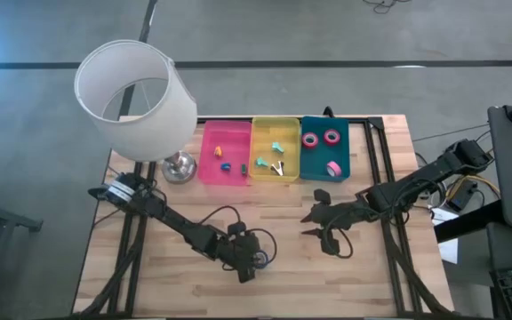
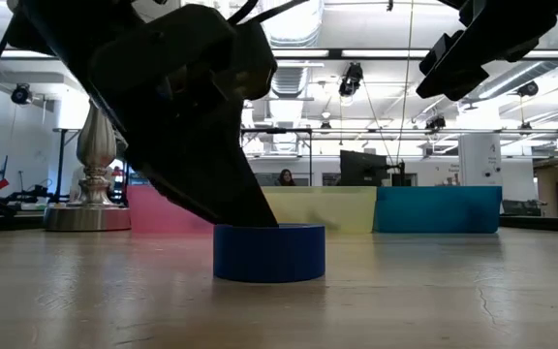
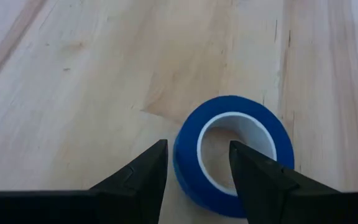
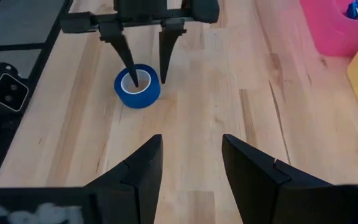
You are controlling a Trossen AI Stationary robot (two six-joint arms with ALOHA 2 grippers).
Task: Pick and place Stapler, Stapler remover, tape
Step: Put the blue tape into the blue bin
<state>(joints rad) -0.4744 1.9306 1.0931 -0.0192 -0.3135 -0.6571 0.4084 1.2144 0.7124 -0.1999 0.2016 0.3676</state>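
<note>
Lamp point(image 1: 136, 98) stands at the tabletop's point(image 1: 238, 200) far left, and the left gripper point(image 1: 254, 260) is down over the blue tape point(image 3: 232, 155) at the near centre, fingers open and straddling the roll's wall, one tip in the core, one outside. Pink point(image 1: 224, 151), yellow point(image 1: 275, 148) and teal point(image 1: 324, 148) trays line the far edge, three pink tape rolls point(image 1: 321, 139) in the teal one. Right gripper point(image 1: 308, 224) hovers near centre-right, fingers open, holding nothing.

From above, the blue tape point(image 1: 260, 259) is mostly hidden under the left tool point(image 1: 254, 264). At table level the same tool covers the roll's upper left edge. Small items in the pink tray point(image 1: 212, 151) and yellow tray point(image 1: 262, 142) are too small to identify.
</note>
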